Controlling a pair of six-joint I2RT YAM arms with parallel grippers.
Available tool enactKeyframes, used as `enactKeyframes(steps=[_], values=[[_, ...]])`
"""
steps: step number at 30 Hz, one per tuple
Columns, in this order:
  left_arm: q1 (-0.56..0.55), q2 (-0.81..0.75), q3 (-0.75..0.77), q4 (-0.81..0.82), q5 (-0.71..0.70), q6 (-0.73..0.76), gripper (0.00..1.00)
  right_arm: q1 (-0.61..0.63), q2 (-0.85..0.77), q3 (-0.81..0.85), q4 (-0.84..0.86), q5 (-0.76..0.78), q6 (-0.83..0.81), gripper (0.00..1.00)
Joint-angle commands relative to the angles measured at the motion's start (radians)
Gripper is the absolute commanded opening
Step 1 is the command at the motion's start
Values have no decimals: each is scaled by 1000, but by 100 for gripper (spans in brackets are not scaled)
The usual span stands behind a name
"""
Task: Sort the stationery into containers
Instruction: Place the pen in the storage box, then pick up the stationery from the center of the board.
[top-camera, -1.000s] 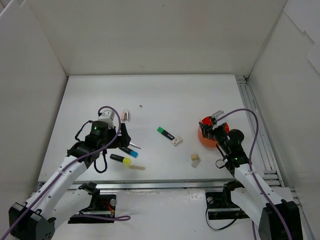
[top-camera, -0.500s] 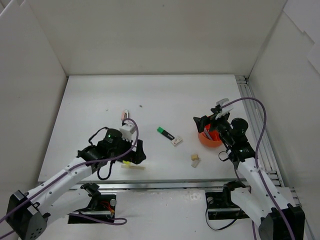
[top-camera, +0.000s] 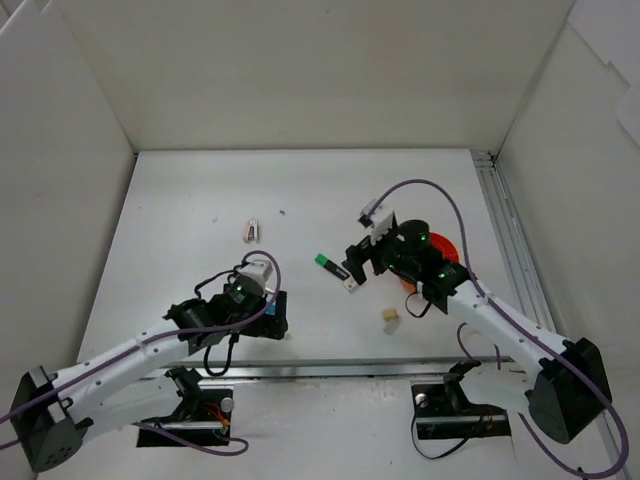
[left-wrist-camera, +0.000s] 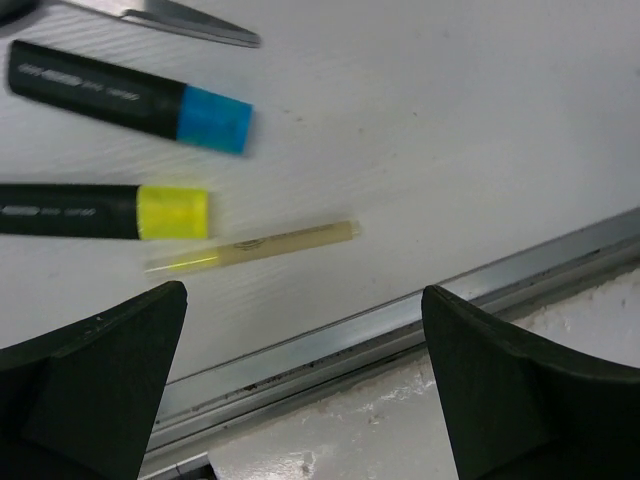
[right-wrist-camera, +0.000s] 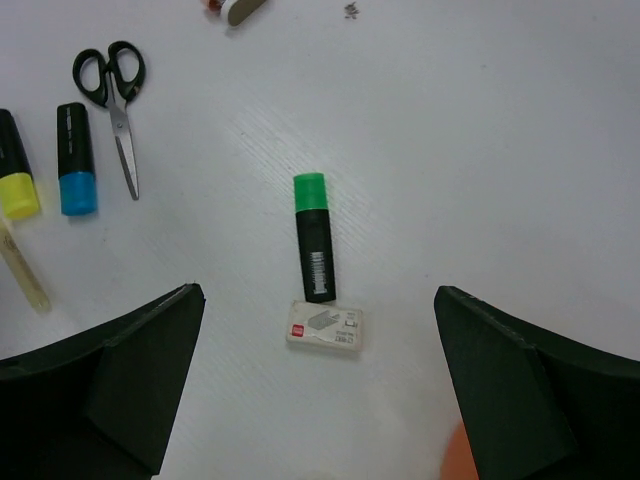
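Observation:
My left gripper (left-wrist-camera: 300, 400) is open and hangs low over the table's near edge. Just beyond its fingers lie a blue-tipped highlighter (left-wrist-camera: 130, 95), a yellow-tipped highlighter (left-wrist-camera: 100, 211) and a thin pale yellow pen (left-wrist-camera: 255, 245). My right gripper (right-wrist-camera: 320, 400) is open above a green-tipped highlighter (right-wrist-camera: 316, 240) and a white eraser (right-wrist-camera: 325, 327). Nothing sits between either pair of fingers. From above, the orange-red pot (top-camera: 448, 252) is half hidden behind the right arm. A beige eraser (top-camera: 390, 316) lies in front of the pot. A pinkish clip (top-camera: 251, 230) lies further back on the left.
Black-handled scissors (right-wrist-camera: 108, 90) lie beyond the blue-tipped highlighter. A metal rail (left-wrist-camera: 420, 310) runs along the table's near edge right under my left gripper. White walls close in the table on three sides.
The right gripper left the pot and swung left over the green highlighter and white eraser, jaws now wide. The left gripper moved right and nearer, down over the highlighters.

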Motion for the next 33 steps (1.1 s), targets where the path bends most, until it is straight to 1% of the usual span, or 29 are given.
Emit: enactKeyframes(steps=[1, 3, 4, 5, 6, 7, 8, 9, 10, 11, 14, 15, 18, 20, 23, 26, 27, 29, 30, 32, 33], values=[[40, -77, 72, -151, -183, -259, 99, 125, 118, 110, -53, 133, -91, 98], [109, -95, 57, -193, -181, -338, 99, 175, 173, 147, -68, 142, -116, 98], [143, -111, 51, -197, -170, -346, 100, 227, 192, 156, -74, 142, -126, 98], [214, -118, 43, -190, -153, -348, 100, 256, 210, 174, -86, 144, -134, 98], [250, -126, 25, -183, -141, -346, 99, 287, 233, 187, -99, 150, -149, 98], [284, -140, 19, -176, -118, -343, 99, 349, 279, 200, -109, 156, -156, 98], [317, -143, 15, -162, -107, -337, 99, 376, 301, 229, -125, 159, -163, 98], [385, -148, 12, -153, -90, -326, 100, 406, 324, 245, -128, 158, -168, 98], [417, -145, 12, -142, -60, -307, 99, 452, 366, 256, -126, 153, -166, 98], [474, -143, 15, -134, -36, -303, 100, 475, 408, 280, -116, 129, -156, 98], [546, -123, 26, -139, -10, -282, 99, 563, 465, 320, -87, 96, -142, 98], [580, -122, 26, -136, 25, -271, 100, 599, 504, 326, -77, 89, -136, 98], [621, -132, 9, -119, 71, -237, 99, 662, 574, 352, -54, 111, -119, 98], [651, -145, -7, -110, 88, -219, 99, 680, 606, 371, -45, 142, -104, 98], [660, -175, -29, -102, 100, -204, 99, 713, 664, 395, -15, 179, -78, 97], [660, -209, -35, -117, 87, -194, 99, 724, 716, 415, 12, 167, -56, 94], [660, -217, -38, -122, 77, -187, 100, 726, 741, 421, 18, 167, -50, 91], [660, -243, -40, -131, 68, -185, 100, 729, 759, 426, 39, 171, -33, 88], [660, -253, -46, -134, 63, -182, 100, 732, 776, 428, 47, 177, -27, 83], [660, -278, -51, -143, 57, -181, 100, 730, 789, 431, 59, 205, -13, 76], [660, -286, -51, -148, 48, -182, 100, 729, 799, 431, 64, 213, -8, 67]])
